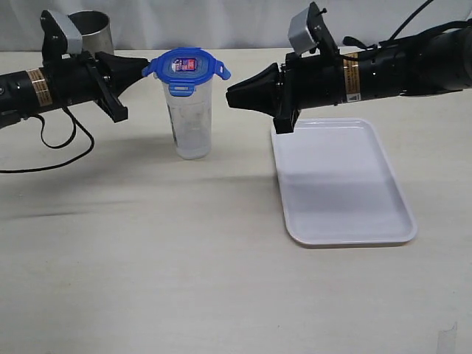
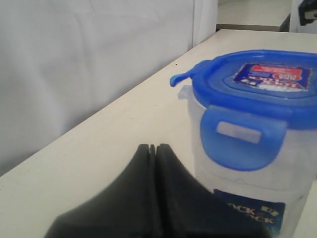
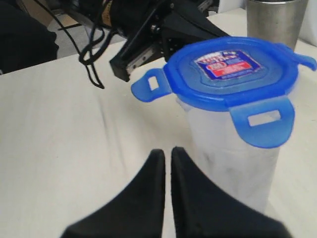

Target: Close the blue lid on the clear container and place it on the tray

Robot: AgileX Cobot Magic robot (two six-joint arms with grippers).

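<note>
The clear container (image 1: 190, 122) stands upright on the table left of the tray (image 1: 346, 221). The blue lid (image 1: 186, 66) sits on top of it. Its side flaps stick outward and the front flap hangs down. My left gripper (image 1: 147, 68) is shut and empty, its tip right at the lid's left flap; I cannot tell if it touches. My right gripper (image 1: 230, 96) is shut and empty, a short way right of the container, below lid height. The left wrist view shows the shut gripper (image 2: 152, 147) beside the lid (image 2: 257, 89). The right wrist view shows the shut gripper (image 3: 167, 151) facing the container (image 3: 233, 168).
A grey steel cup (image 1: 92, 31) stands at the back left, behind the left arm. The white tray lies flat with the right arm above its far edge. A black cable (image 1: 59, 140) hangs from the left arm onto the table.
</note>
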